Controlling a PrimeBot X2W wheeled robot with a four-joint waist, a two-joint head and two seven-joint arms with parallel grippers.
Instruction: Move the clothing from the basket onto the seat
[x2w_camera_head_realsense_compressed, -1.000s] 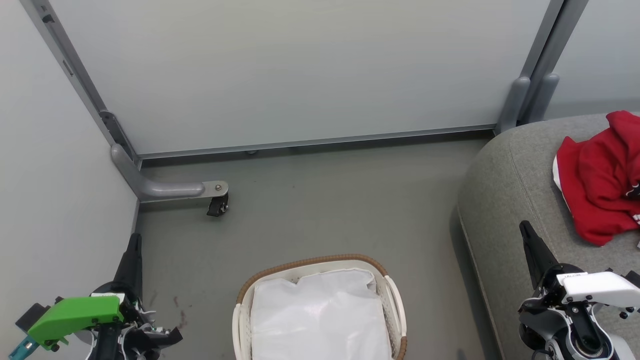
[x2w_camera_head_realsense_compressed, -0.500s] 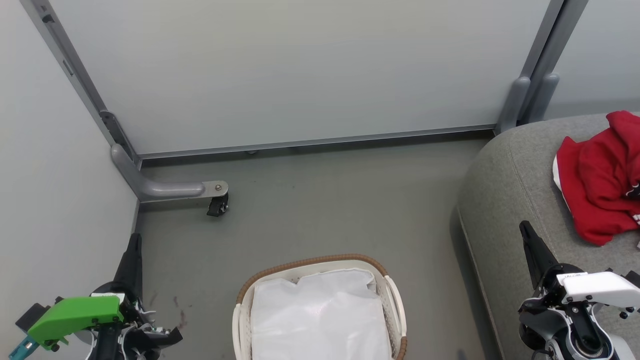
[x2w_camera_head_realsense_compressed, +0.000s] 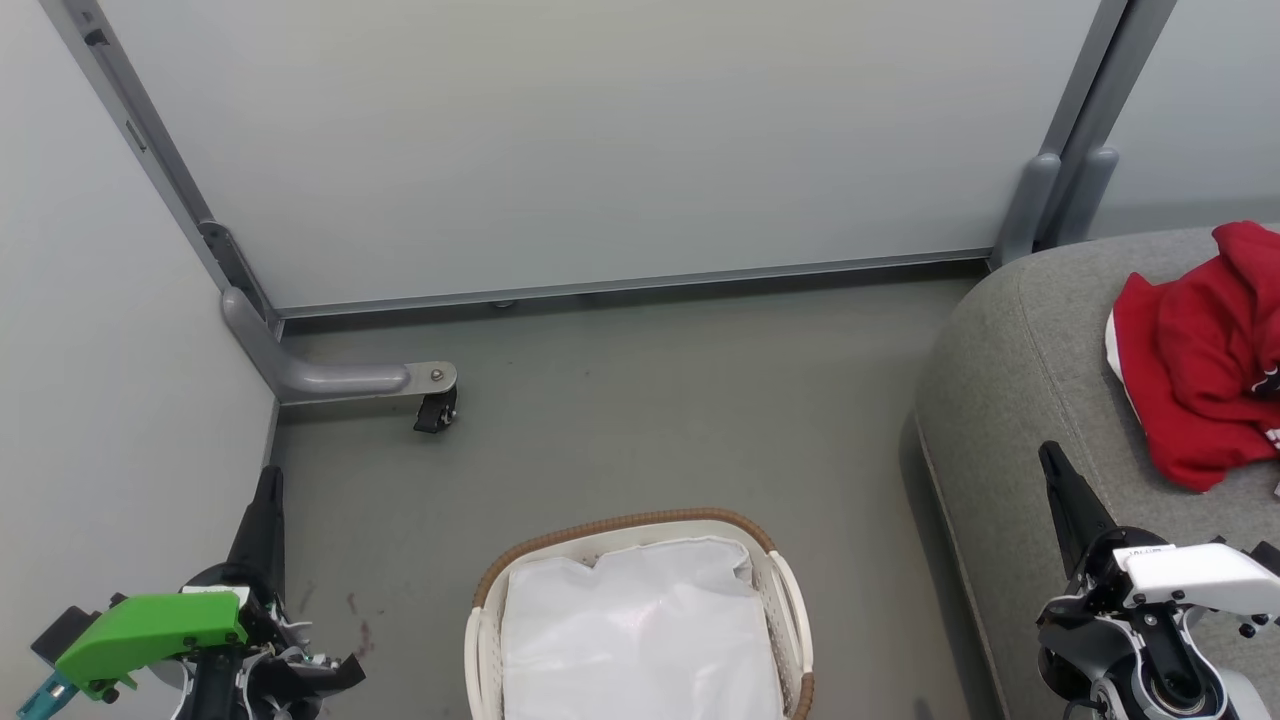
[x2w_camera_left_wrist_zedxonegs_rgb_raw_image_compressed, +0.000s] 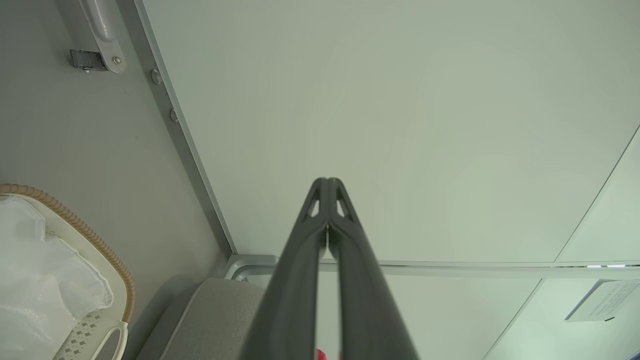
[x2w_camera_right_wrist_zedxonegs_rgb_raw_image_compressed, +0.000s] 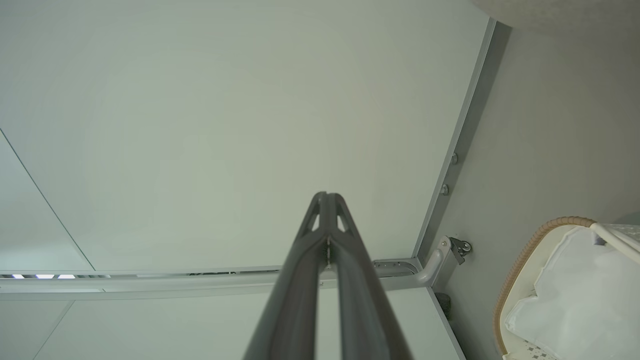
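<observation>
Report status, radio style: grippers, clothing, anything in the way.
Left gripper shut, right gripper shut, nothing held. Clothing lying on the seat. Basket shows white liner, no red. Nothing seen in the way.

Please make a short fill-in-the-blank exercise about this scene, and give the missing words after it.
1. The clothing lies on the grey seat, and its colour is ____.
2. Inside the basket lies a ____ liner sheet.
3. The basket's woven rim is ____.
4. The left gripper and the right gripper are both ____ (open or shut).
Missing words: red; white; brown; shut.
</observation>
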